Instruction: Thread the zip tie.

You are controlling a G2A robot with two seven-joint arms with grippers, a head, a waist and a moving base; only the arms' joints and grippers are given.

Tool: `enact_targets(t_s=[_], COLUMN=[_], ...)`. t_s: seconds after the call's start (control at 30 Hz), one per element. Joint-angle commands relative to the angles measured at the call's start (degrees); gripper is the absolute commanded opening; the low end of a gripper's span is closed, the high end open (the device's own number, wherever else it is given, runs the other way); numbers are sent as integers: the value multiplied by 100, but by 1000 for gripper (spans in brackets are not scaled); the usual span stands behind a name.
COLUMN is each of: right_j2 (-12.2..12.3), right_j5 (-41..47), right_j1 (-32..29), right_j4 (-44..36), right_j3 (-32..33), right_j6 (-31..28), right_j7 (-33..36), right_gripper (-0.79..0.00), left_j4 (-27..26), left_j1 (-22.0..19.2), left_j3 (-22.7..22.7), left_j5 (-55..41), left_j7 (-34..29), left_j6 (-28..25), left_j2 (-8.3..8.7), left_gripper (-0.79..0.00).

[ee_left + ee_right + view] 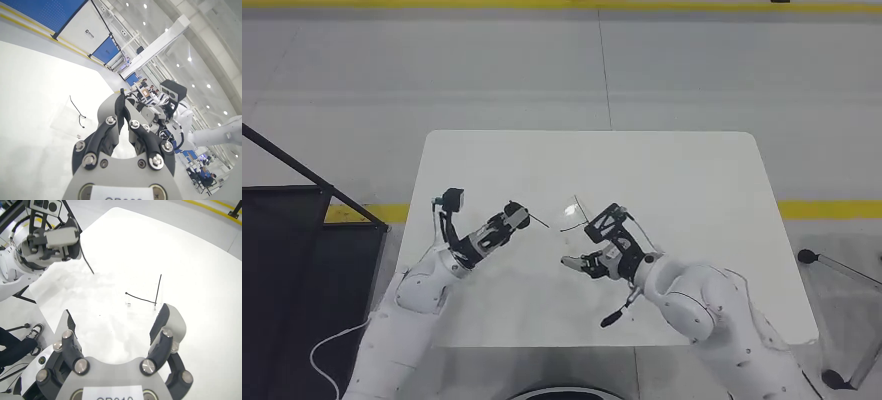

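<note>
Counter (692, 170): plain white, no pattern. Held zip tie (87, 263): black. Two loose zip ties (140, 298): black too (no markings I can make out). Left gripper (123, 108): light grey shells, black ribbed pads (119, 113), black links, silver screws. Right gripper (116, 317): same scheme. Each has a white label (113, 392) with black print. Floor (542, 70): pale grey, with a yellow stripe (832, 209). Partition panels (47, 13): blue with a fine dot pattern, black frames.
</note>
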Motion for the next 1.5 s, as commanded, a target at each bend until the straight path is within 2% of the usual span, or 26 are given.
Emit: enact_targets(t_s=[0.0,0.1,0.3,0.4,0.47,0.57,0.63,0.73,0.9,1.1,1.33,1.47], right_j2=[-61,-198,-580,-784,-913,-1091,-1199,-1349,-1554,-1752,-1927,-1988], right_j5=[-356,-652,-930,-995,-1024,-1048,-1082,-1112,-1091,-1078,-1102,-1151], right_j1=[181,558,1467,1860,2082,2362,2514,2689,2889,3050,3137,3129], right_j4=[8,197,844,1186,1407,1729,1932,2206,2564,2911,3228,3308], right_j3=[-283,-743,-1617,-1916,-2077,-2272,-2382,-2508,-2630,-2682,-2691,-2651], right_j6=[194,432,785,1047,1209,1360,1436,1525,1478,1417,1341,1291], right_j7=[222,543,1082,1293,1443,1679,1823,1966,2078,2213,2399,2445], right_gripper=[0,0,-77,-154,-172,-286,-326,-397,-453,-483,-560,-560], left_j4=[153,387,603,629,627,610,591,586,586,586,586,586], left_j1=[-97,-178,-203,-215,-218,-210,-193,-191,-191,-191,-191,-191], left_j3=[-106,-330,-500,-503,-503,-485,-469,-468,-468,-468,-468,-468], left_j5=[-359,-524,-878,-897,-886,-891,-911,-911,-911,-911,-911,-911], left_j7=[-175,-292,-673,-877,-922,-923,-907,-904,-904,-904,-904,-904], left_j6=[80,111,69,44,48,41,22,17,17,17,17,17], left_j2=[35,94,179,213,229,244,252,253,253,253,253,253], left_gripper=[-785,-785,-785,-785,-785,-785,-785,-785,-785,-785,-785,-785])
